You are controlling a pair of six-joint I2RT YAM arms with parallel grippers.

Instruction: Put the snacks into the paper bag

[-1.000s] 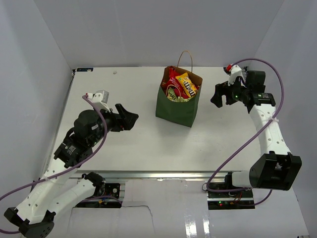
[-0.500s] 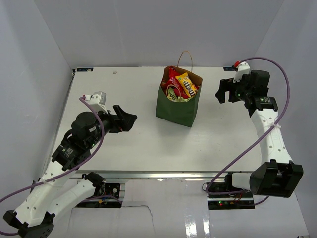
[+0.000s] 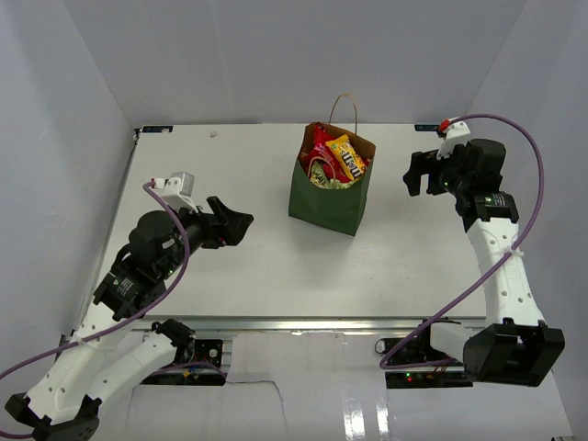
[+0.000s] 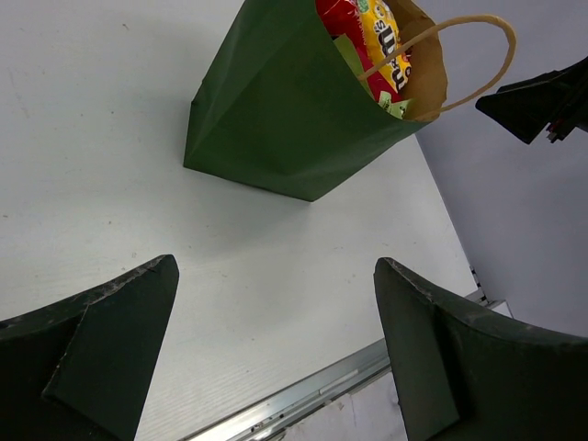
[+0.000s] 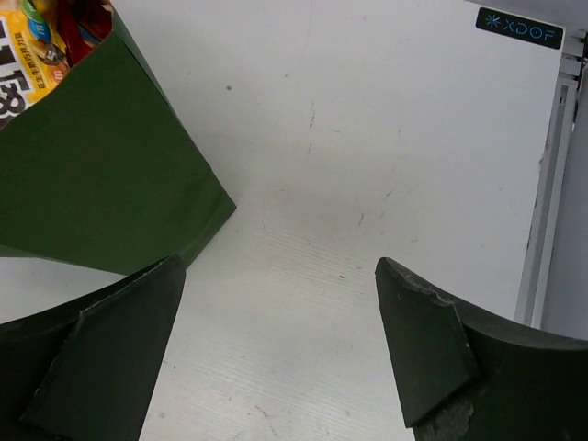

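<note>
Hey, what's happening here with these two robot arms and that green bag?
Two robot arms are packing snacks into a paper bag that stands upright on the table. A yellow candy pack and a red chip bag already poke out of its top. Right now neither arm is holding anything: the left gripper and the right gripper are both open and empty, one on each side of the bag and apart from it. The packing looks about finished.
</note>
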